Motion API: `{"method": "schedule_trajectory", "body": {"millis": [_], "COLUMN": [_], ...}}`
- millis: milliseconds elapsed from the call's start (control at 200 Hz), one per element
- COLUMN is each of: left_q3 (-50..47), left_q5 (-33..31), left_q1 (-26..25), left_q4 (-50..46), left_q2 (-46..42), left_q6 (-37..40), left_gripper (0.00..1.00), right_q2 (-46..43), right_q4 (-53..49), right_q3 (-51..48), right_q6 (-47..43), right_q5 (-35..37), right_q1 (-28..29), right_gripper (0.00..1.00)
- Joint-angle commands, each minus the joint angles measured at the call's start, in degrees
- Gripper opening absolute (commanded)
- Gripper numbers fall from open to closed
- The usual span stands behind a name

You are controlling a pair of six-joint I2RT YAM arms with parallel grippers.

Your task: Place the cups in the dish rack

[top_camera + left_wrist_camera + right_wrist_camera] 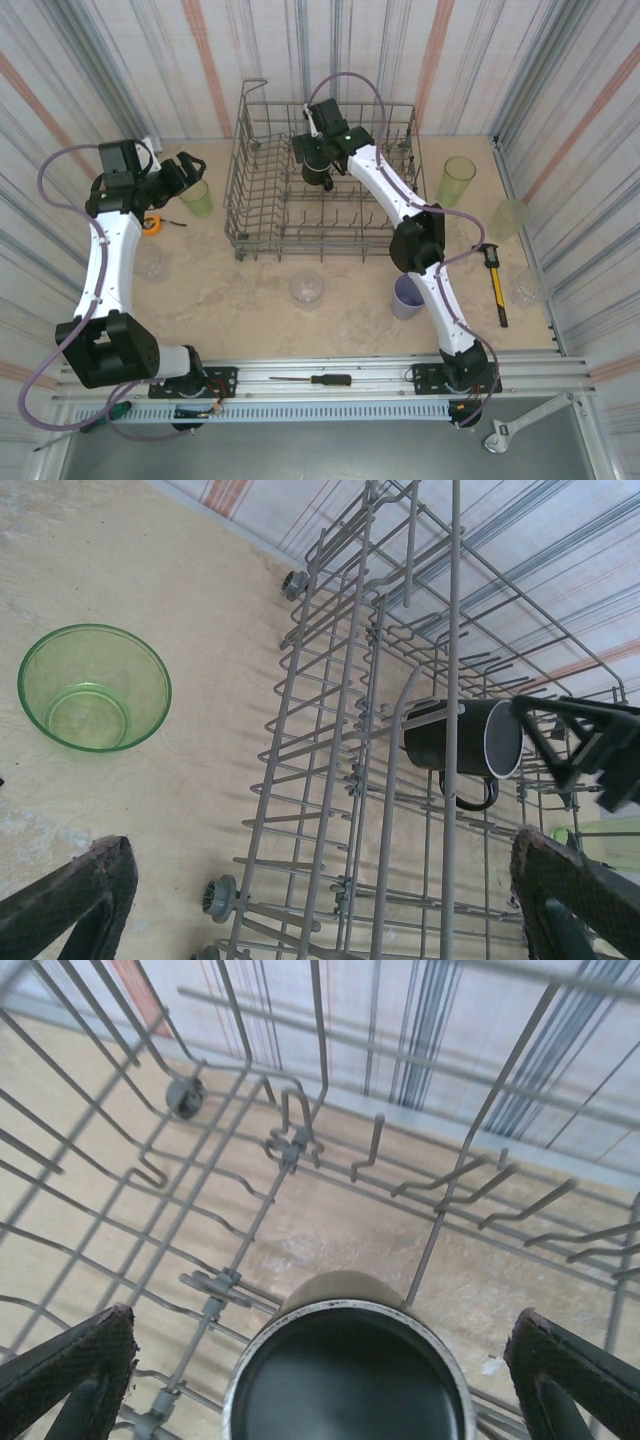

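**Fig.** Black mug (425, 742) sits inside the dish rack (262, 200), far half, among the upright tines. Long axis runs base-to-rim along the right hand's line of reach. The open mouth faces that hand's wrist cam, base away from it. Handle sticks out sideways, on the low side in the left wrist view. Whether the mug stands dead upright or leans: can't tell.

Other cups stand on the counter (250, 300), all outside the rack:
- green tumbler (93, 687), mouth up, just L of the rack
- clear cup (307, 289) and lavender cup (407, 297), in front of the rack
- olive tumbler (457, 181), to its R

Counter is beige w/ a mottled stone look. A screwdriver (315, 380) lies on the metal rail (500, 368) at the near edge. Walls (150, 70) on three sides are pale panels w/ grey, blue and orange stripes.

Right hand (320, 1320) is inside the rack, fingers spread wide either side of the mug rim w/ a gap each side; it grips nothing. Left hand (322, 845) has fingers likewise wide apart and is empty. It hangs over the counter near the green tumbler, aimed at the rack's L side.
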Motion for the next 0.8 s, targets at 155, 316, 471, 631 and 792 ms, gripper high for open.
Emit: {"method": "schedule_trajectory", "body": {"millis": [155, 316, 471, 631, 792], "left_q3": [-0.5, -0.4, -0.5, -0.4, -0.4], "left_q5": [-0.5, -1.3, -2.4, -3.0, -3.8], "left_q1": [0.1, 0.2, 0.2, 0.2, 0.2], "left_q4": [0.1, -0.2, -0.5, -0.7, -1.1], "left_q2": [-0.7, -0.8, -0.6, -0.1, 0.3], "left_q6": [0.3, 0.4, 0.4, 0.1, 0.1], "left_gripper": [0.99, 0.99, 0.99, 0.99, 0.99], "right_q2": [-8.2, -10.2, -13.1, -20.5, -27.8], "right_q4": [-4.2, -7.0, -9.5, -6.4, -3.1], "right_q3": [1.5, 1.3, -1.2, -12.0, -22.5], "right_q6": [-0.1, -0.1, 1.0, 3.6, 5.6], "right_q5": [2.4, 3.2, 4.1, 2.6, 1.9], "right_q1": [1.2, 1.9, 2.3, 2.7, 3.0], "right_gripper": [0.99, 0.99, 0.99, 0.99, 0.99]}}
